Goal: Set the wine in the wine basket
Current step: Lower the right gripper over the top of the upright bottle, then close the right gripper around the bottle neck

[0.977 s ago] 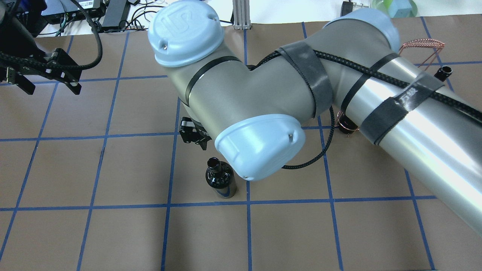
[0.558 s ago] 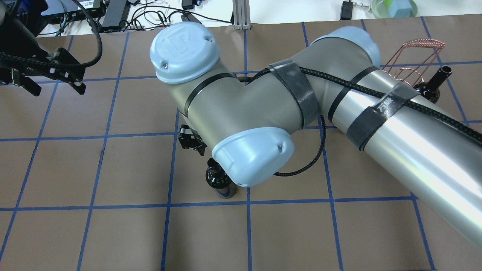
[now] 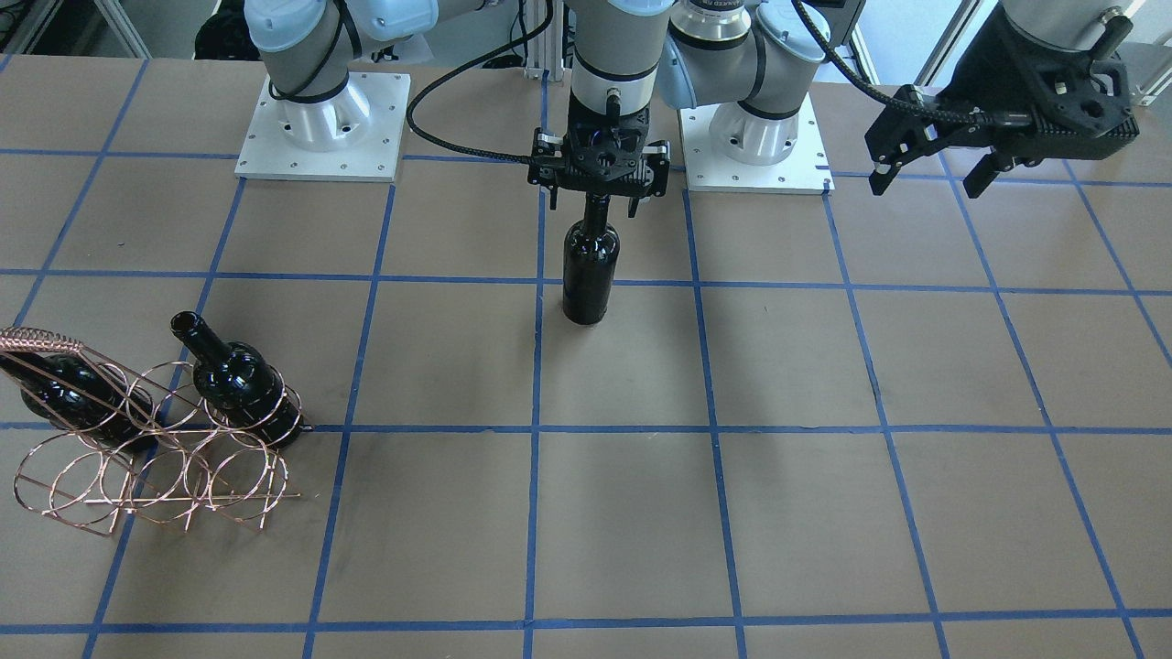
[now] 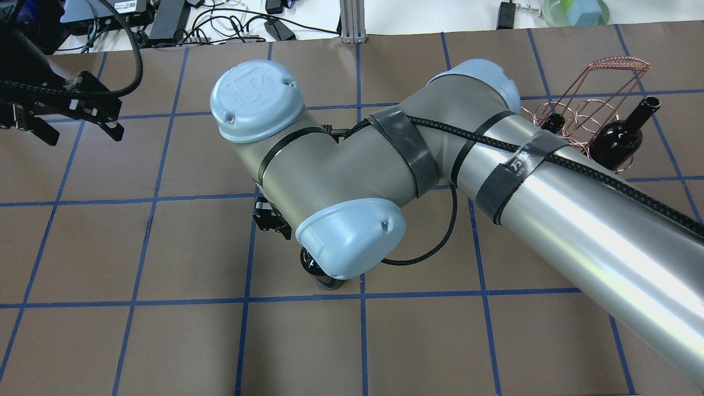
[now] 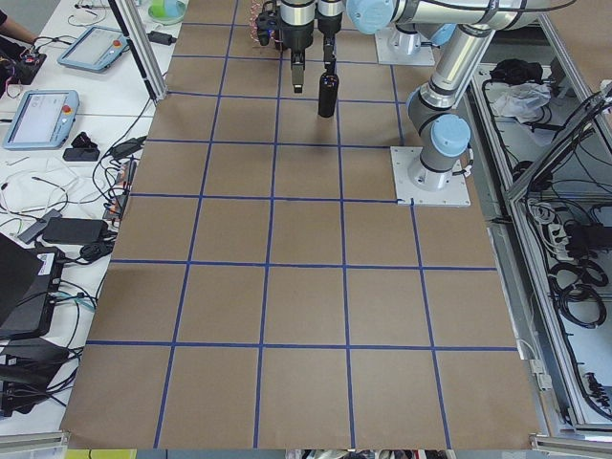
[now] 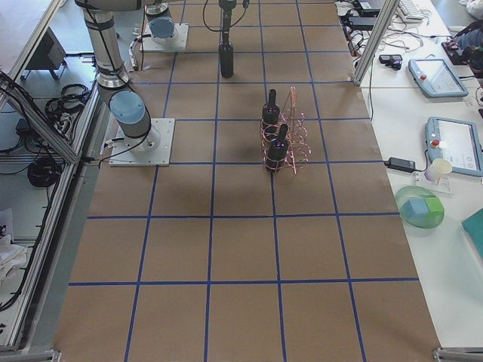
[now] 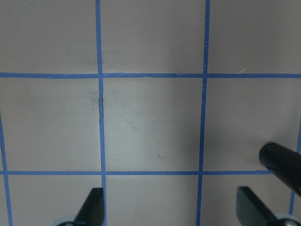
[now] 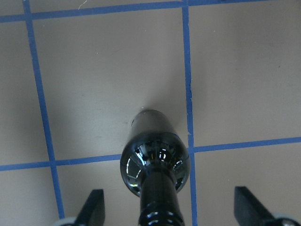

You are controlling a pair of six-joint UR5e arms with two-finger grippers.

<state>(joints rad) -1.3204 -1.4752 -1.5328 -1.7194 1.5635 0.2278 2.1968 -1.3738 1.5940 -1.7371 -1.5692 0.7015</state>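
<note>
One wine bottle (image 3: 591, 265) stands upright near the table's middle, dark and glossy. My right gripper (image 3: 593, 203) is open right above it, one finger on each side of the top of the neck without touching. In the right wrist view the bottle (image 8: 155, 162) rises between the two fingers (image 8: 94, 207). In the overhead view my right arm hides most of the bottle (image 4: 314, 270). The copper wine basket (image 3: 137, 458) lies at the far right of the table with two bottles (image 3: 240, 383) in its loops. My left gripper (image 3: 929, 174) is open and empty, far to the left.
The basket (image 4: 605, 82) and one bottle in it (image 4: 619, 140) sit beyond my right forearm. Both arm bases (image 3: 320, 128) stand on white plates at the table's near edge. Cables and devices (image 4: 165, 22) lie past the far edge. Blue tape lines grid the brown table.
My right arm has swung toward me and lowered, so its wrist now covers the standing bottle's mouth and uncovers the basket. The left gripper has barely shifted.
</note>
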